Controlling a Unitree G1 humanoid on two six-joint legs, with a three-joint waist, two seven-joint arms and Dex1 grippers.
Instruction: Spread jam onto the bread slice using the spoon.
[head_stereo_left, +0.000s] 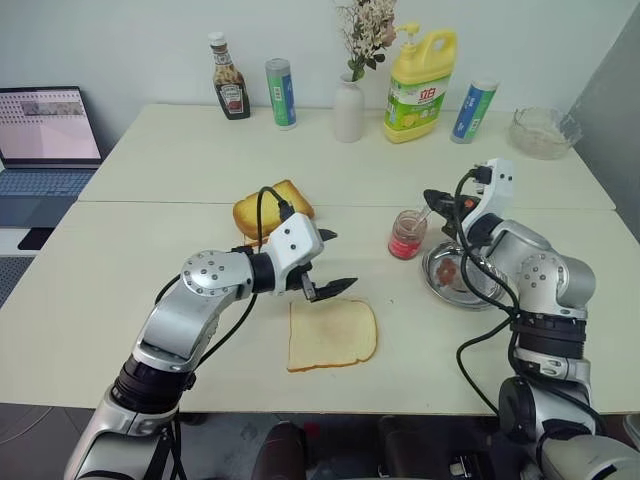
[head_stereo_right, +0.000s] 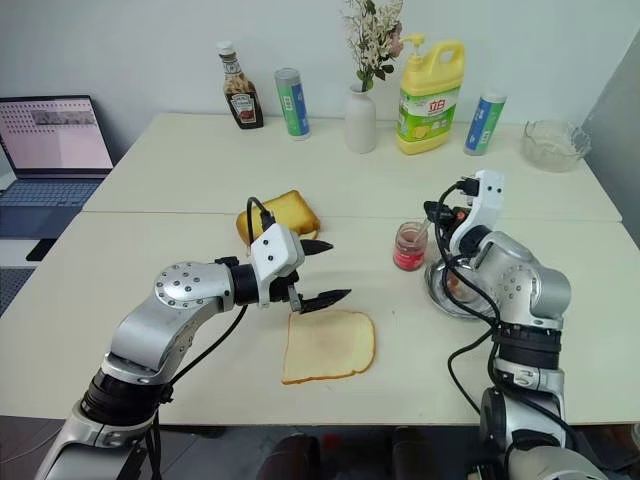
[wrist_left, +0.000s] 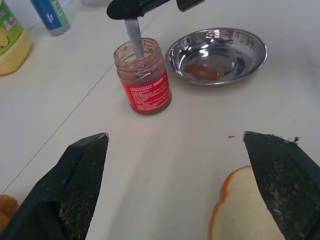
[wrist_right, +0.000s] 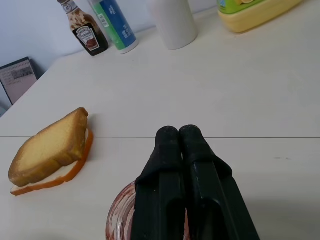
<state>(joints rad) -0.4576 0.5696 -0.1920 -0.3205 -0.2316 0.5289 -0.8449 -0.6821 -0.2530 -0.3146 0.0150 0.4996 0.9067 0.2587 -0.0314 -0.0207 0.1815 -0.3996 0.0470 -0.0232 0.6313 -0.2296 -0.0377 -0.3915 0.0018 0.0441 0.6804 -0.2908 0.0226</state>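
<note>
Being dipped into the jam jar (head_stereo_left: 407, 234) beside the steel dish (head_stereo_left: 470, 292), the spoon (wrist_left: 134, 36) is being pinched by the right gripper (wrist_left: 150, 5), fingers pressed together; spreading is not yet begun. One bread slice (head_stereo_left: 331, 335) is lying bare under the left gripper (head_stereo_left: 330, 262), fingers spread; three slices, one jar, one spoon are counted

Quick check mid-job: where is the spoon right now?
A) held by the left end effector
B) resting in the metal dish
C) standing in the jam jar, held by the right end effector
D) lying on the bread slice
C: the spoon dips into the jam jar with the shut right end effector gripping its handle, while the left end effector hangs open above the bread slice.
</note>
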